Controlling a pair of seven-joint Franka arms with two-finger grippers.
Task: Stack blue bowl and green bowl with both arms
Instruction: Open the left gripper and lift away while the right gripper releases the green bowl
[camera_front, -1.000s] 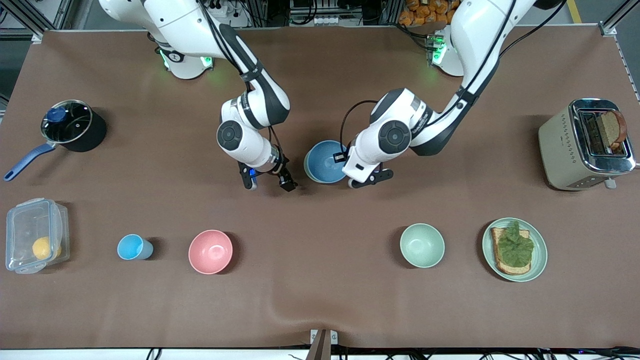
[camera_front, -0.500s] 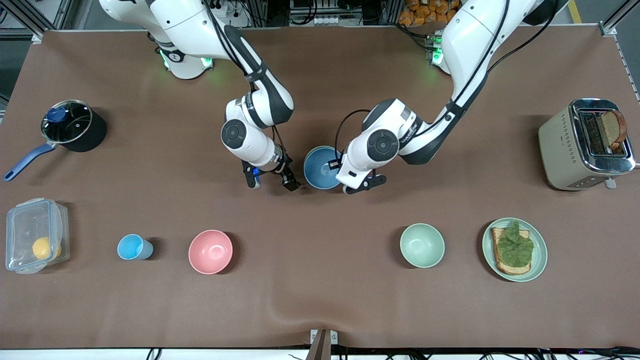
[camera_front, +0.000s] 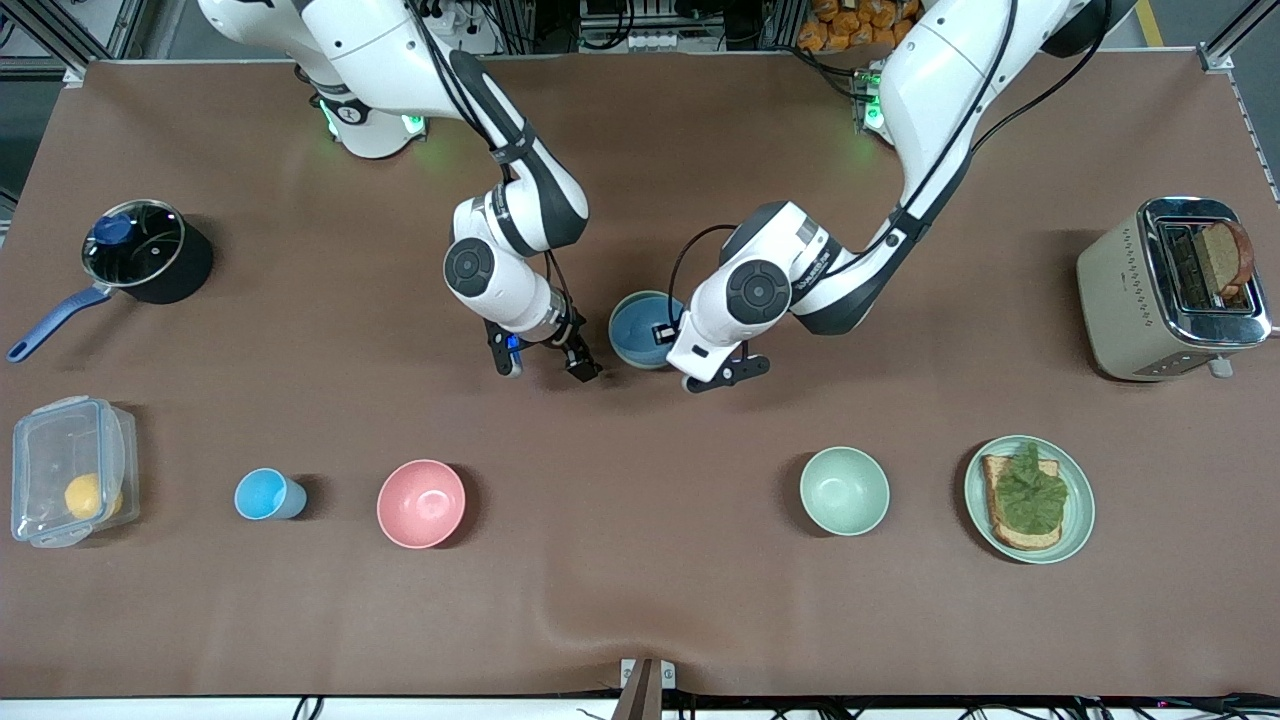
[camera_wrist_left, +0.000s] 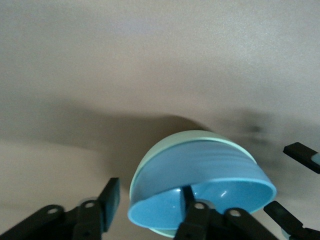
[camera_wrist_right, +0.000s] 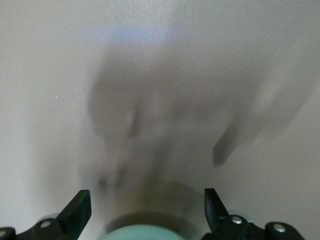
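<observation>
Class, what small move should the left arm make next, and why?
Probably lift the left gripper straight up. Its open fingers straddle the rim of the blue bowl, which already sits, slightly tilted, inside the green bowl; a sideways pull could drag it. The right gripper waits open beside them.

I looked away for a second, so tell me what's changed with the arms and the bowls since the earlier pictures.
The left gripper, fingers open, came down a little lower over the blue bowl. That bowl, tilted inside the green bowl, crept slightly nearer the front camera. The right gripper, open beside it, barely moved. The other green bowl and the pink bowl stayed put.
</observation>
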